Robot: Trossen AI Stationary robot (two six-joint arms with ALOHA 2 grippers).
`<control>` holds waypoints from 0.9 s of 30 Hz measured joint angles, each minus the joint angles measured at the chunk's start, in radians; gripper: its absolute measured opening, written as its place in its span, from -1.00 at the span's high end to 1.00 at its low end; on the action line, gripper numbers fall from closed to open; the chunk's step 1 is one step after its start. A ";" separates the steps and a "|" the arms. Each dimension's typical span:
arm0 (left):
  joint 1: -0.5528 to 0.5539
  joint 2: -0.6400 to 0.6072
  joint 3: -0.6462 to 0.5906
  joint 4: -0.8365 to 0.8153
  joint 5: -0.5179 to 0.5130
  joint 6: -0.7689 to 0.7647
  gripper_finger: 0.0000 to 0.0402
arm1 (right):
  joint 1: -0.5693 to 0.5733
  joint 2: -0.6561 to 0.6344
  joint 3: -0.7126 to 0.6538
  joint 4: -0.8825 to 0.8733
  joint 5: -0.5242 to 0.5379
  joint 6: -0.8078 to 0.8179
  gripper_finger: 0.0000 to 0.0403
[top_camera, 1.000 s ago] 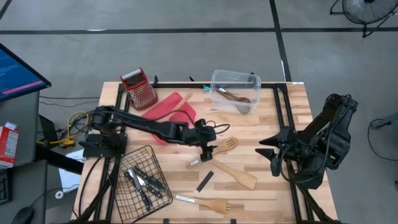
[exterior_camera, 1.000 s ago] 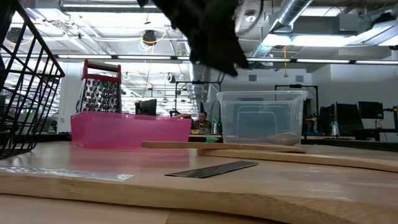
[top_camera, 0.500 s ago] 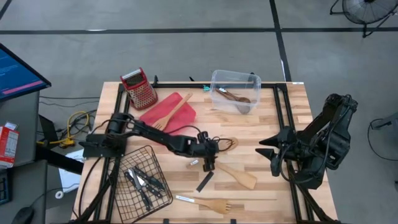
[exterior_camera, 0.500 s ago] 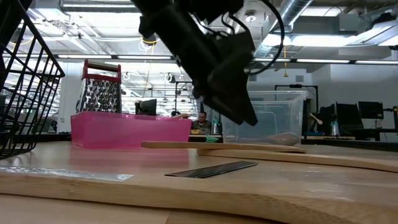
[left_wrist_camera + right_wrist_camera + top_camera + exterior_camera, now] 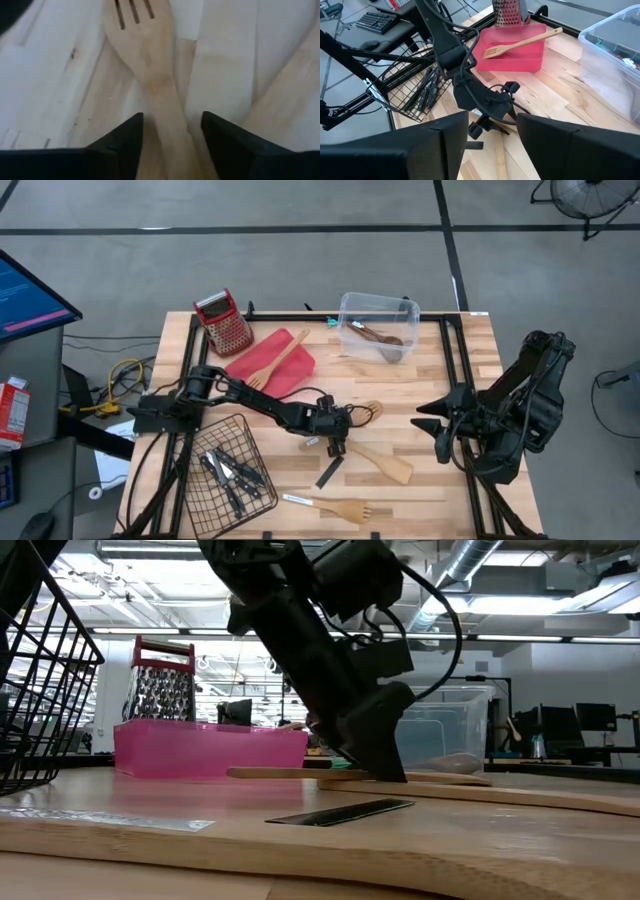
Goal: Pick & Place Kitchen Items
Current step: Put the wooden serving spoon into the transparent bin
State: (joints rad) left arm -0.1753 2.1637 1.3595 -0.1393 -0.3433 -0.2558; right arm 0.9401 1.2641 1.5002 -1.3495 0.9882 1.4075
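Observation:
A light wooden slotted turner (image 5: 358, 418) lies flat on the table's middle, its handle (image 5: 167, 125) running toward the near left. My left gripper (image 5: 337, 442) is low over that handle and open. One finger stands on each side of the handle, with a narrow strip of table showing between each finger and the wood (image 5: 172, 116). In the low view its fingers (image 5: 385, 762) slant down to table height. My right gripper (image 5: 428, 420) waits at the table's right side, open with nothing between its fingers (image 5: 492, 114).
A red tray (image 5: 290, 365) holds another wooden turner (image 5: 278, 357), with a box grater (image 5: 222, 322) behind it. A clear bin (image 5: 378, 325) stands at the far middle. A wire basket (image 5: 225, 470) holds knives. A wooden spatula (image 5: 382, 463), a dark strip (image 5: 329, 471) and a third turner (image 5: 343, 509) lie nearer.
My left gripper has come down from above the table, and a little toward the near edge, onto the slotted turner's handle, tipping more steeply downward. It now straddles the handle at table height. The turner has stayed where it was.

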 joint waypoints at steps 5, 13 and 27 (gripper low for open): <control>0.003 -0.001 0.001 -0.001 0.028 0.001 0.50 | 0.000 0.000 0.000 0.003 0.000 0.000 0.11; 0.035 -0.013 0.000 -0.013 0.073 0.005 0.78 | -0.001 0.000 0.000 0.003 0.000 0.000 0.12; 0.085 -0.341 -0.005 -0.044 0.097 -0.042 0.78 | 0.046 0.000 0.000 -0.001 0.001 -0.001 0.15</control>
State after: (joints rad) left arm -0.0906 1.8225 1.3548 -0.1831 -0.2459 -0.2981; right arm 0.9861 1.2640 1.4998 -1.3502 0.9895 1.4067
